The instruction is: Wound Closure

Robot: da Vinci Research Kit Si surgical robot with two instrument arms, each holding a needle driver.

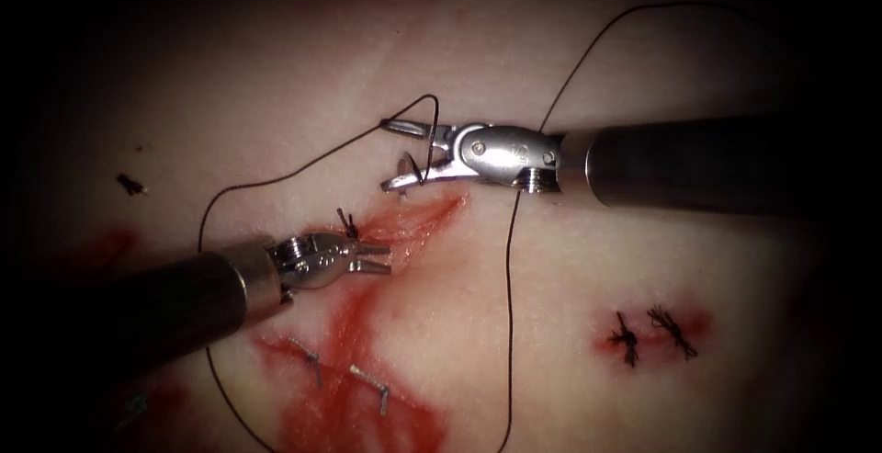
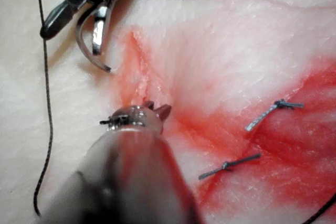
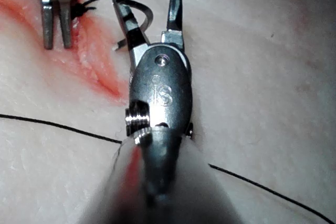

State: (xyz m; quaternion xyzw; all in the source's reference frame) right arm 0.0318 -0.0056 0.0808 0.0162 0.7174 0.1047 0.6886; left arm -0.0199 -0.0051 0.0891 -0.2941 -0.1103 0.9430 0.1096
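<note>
The right tool (image 1: 404, 154) has its jaws spread wide above the top of the cut (image 1: 404, 223); the curved needle (image 2: 89, 51) sits between them, seemingly resting against 1 jaw rather than pinched, its tip just off the tissue (image 1: 514, 324). Thread (image 1: 508, 324) loops around this tool. The left tool (image 1: 377, 260), jaws slightly parted, holds nothing over the red fluid (image 1: 358, 398)

Overhead endoscope, two close wrist views

Right gripper (image 1: 404, 154) above the cut's (image 1: 413, 219) upper end, left gripper (image 1: 377, 260) on the cut's left edge, thread (image 1: 508, 324) trailing right of the cut, two stitches (image 1: 349, 379) lower along it
</note>
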